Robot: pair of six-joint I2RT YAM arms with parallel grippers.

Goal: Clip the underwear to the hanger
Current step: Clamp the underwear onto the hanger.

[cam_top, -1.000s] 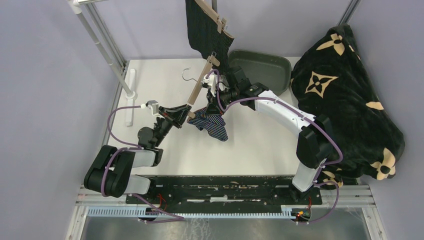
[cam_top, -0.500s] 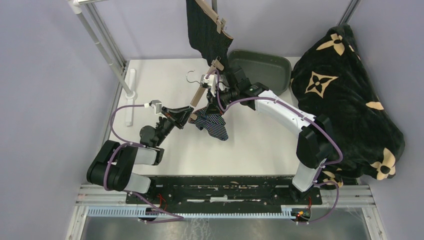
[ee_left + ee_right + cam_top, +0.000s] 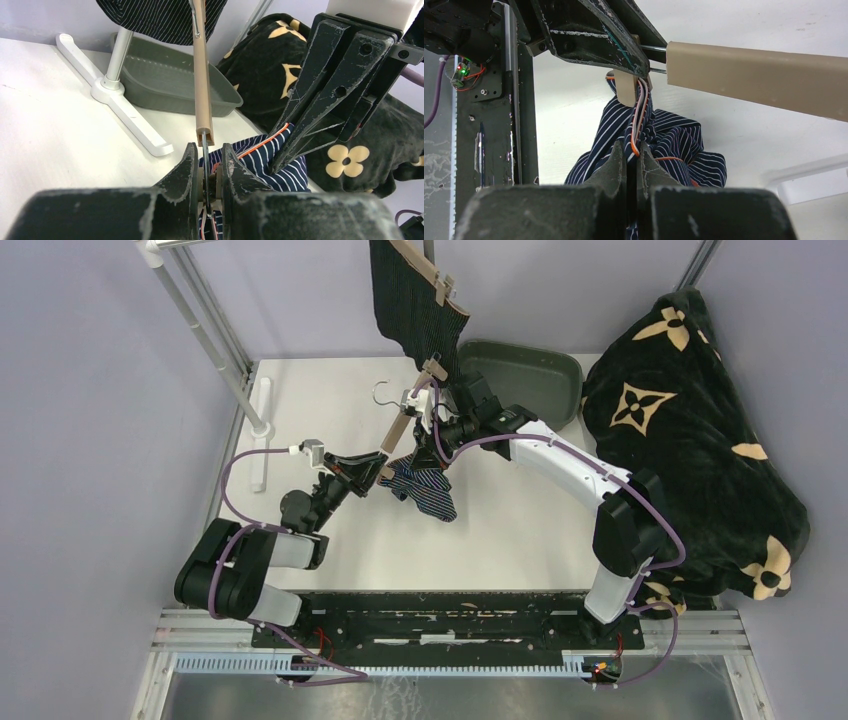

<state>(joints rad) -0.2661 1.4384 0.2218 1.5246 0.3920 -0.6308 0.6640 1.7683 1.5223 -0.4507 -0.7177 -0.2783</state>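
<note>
A tan hanger (image 3: 398, 425) slants over the table. My left gripper (image 3: 376, 470) is shut on the clip at the hanger's lower end; in the left wrist view the jaws (image 3: 207, 167) squeeze the clip below the bar (image 3: 202, 75). The navy striped underwear (image 3: 425, 487) hangs bunched under that clip. My right gripper (image 3: 418, 452) is shut on its orange-trimmed edge (image 3: 631, 157), holding it up into the clip (image 3: 626, 90). The black pinstriped underwear (image 3: 410, 300) hangs clipped to another hanger at the top.
A grey tub (image 3: 525, 380) stands at the back. A big black blanket with tan flowers (image 3: 690, 440) lies at the right. A white rack pole and foot (image 3: 262, 415) stand at the left.
The hanger and my left gripper shifted slightly to the right a second ago. Nothing has visibly moved in the last half second.
</note>
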